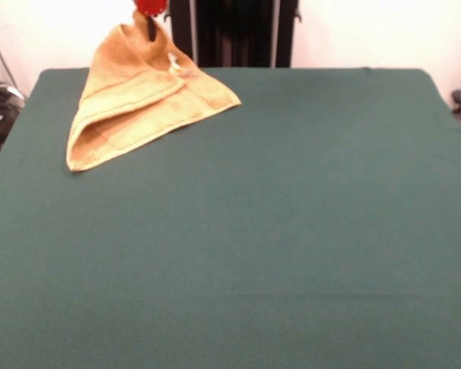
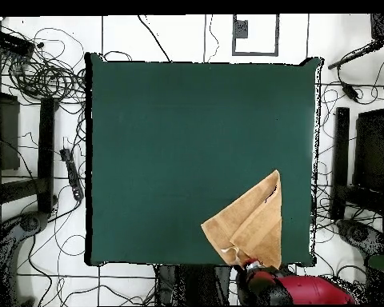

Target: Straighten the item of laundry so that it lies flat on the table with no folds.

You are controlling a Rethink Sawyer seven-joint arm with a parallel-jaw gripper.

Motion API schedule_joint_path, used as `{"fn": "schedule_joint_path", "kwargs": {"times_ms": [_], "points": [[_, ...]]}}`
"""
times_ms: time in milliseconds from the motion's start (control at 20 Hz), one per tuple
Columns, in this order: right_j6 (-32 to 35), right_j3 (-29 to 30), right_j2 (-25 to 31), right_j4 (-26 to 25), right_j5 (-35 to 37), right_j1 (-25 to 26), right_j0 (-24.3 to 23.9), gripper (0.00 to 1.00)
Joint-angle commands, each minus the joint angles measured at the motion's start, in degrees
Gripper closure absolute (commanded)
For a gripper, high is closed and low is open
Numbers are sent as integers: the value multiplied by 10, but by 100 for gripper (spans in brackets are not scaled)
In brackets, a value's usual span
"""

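Gripper clamped on one corner of the towel, holding it lifted at the table's far edge beside the pedestal. Cloth hangs doubled over, with folds. Judgement: flattening not achieved; spreading and release remain.

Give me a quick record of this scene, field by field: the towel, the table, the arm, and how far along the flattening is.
towel: orange-tan towel, one corner lifted to a peak, the rest draped down onto the cloth, folded over itself
position: by the table edge nearest the robot
table: dark green table
pincer: red pincer at the towel's lifted peak, apparently holding it; shut
label: white label loop on the upper fold
task state: not yet flat
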Motion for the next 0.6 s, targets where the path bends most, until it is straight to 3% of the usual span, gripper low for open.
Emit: {"fn": "schedule_joint_path", "kwargs": {"times_ms": [50,250,600], "points": [[250,-37,31,102,-33,2,127,100],[298,-49,8,171,-27,9,206,100],[364,-84,4,314,4,33,304,100]]}}
